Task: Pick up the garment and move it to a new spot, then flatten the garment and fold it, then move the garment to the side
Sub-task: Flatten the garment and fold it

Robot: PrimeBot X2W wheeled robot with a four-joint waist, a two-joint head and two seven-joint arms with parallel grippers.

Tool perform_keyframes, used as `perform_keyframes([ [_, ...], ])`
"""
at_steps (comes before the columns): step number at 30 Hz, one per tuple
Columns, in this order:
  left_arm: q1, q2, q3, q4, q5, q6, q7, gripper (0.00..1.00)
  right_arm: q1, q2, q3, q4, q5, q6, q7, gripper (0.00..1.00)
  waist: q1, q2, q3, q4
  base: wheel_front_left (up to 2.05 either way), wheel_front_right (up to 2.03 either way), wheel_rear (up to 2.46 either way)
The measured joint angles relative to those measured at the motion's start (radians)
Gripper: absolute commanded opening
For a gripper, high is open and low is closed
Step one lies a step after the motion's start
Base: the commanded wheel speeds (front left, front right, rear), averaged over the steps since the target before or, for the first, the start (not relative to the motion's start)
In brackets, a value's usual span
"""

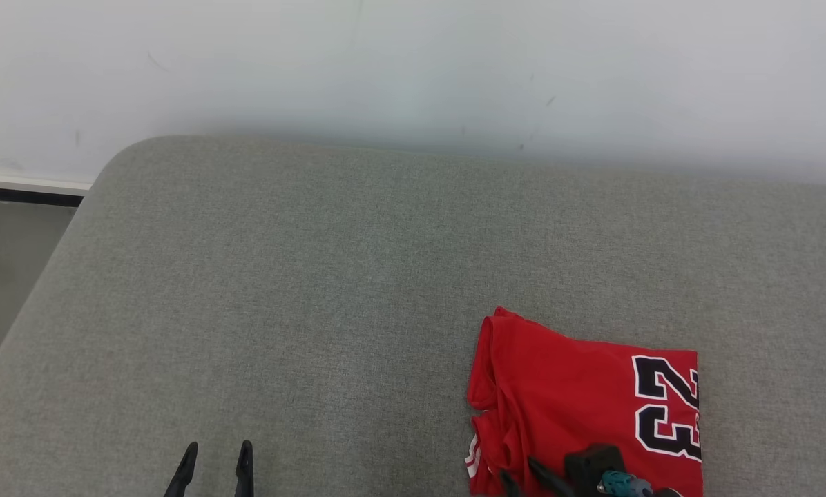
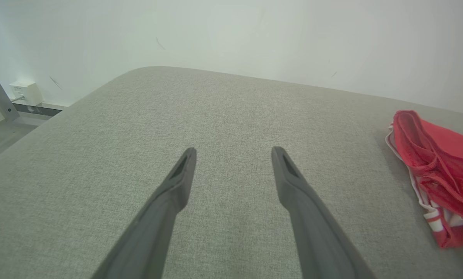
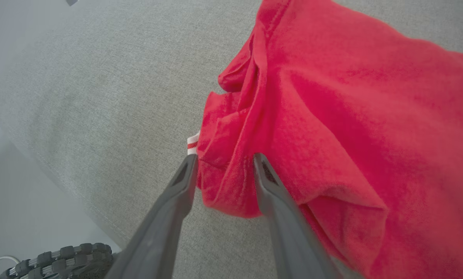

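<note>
The right gripper (image 3: 225,157) has its two dark fingers spread, straddling the bunched near-left edge of the red garment (image 3: 351,116). One finger lies on the grey cushion (image 1: 316,276) just off the cloth. The other rests on top of the fabric, with a soft ridge of folds between the two. They are not pinching yet. A strip of white-and-red trim peeks out just beside the outer fingertip.

From that ridge the garment runs away to the robot's right as a compact, roughly rectangular bundle. Its long axis lies across the head view, and the black "23" sits at the end farthest from the bunched edge. It looks already folded, so the step in hand is probably the grab that shifts it aside — though that is a judgement from its shape alone.

The left gripper (image 2: 234,150), fingers likewise spread and holding nothing, hovers over bare cushion well apart from the garment, on its bunched side. The right arm is far nearer, so the coming move turns on it: closing where it stands would catch the ridge of cloth. Only a few layers lie between the fingers, so a pull could drag the bundle open.
</note>
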Motion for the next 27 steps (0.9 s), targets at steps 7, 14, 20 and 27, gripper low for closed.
perform_keyframes([
  [7, -0.001, -0.005, 0.003, 0.001, 0.003, -0.003, 0.000, 1.00, -0.011, 0.000, 0.024, 0.008, 0.000, 0.000, 0.003, 0.00, 0.0000, 0.0000, 0.007, 0.005, 0.00, 0.00, 0.00],
  [14, -0.005, -0.010, 0.007, 0.002, 0.006, -0.004, 0.000, 1.00, -0.058, 0.000, 0.083, 0.035, 0.026, 0.000, 0.003, 0.00, 0.0000, 0.0000, 0.016, 0.010, 0.00, 0.00, 0.00],
  [20, -0.014, -0.016, 0.007, 0.006, 0.009, -0.011, 0.000, 1.00, -0.089, 0.000, 0.113, 0.100, 0.038, 0.000, 0.009, 0.00, 0.0000, 0.0000, 0.023, 0.018, 0.00, 0.00, 0.00],
  [27, -0.013, -0.019, 0.024, 0.006, 0.011, -0.010, 0.000, 1.00, -0.108, 0.000, 0.145, 0.087, 0.098, 0.000, -0.039, 1.00, 0.0000, 0.0000, 0.020, 0.011, 0.00, 0.00, 0.00],
])
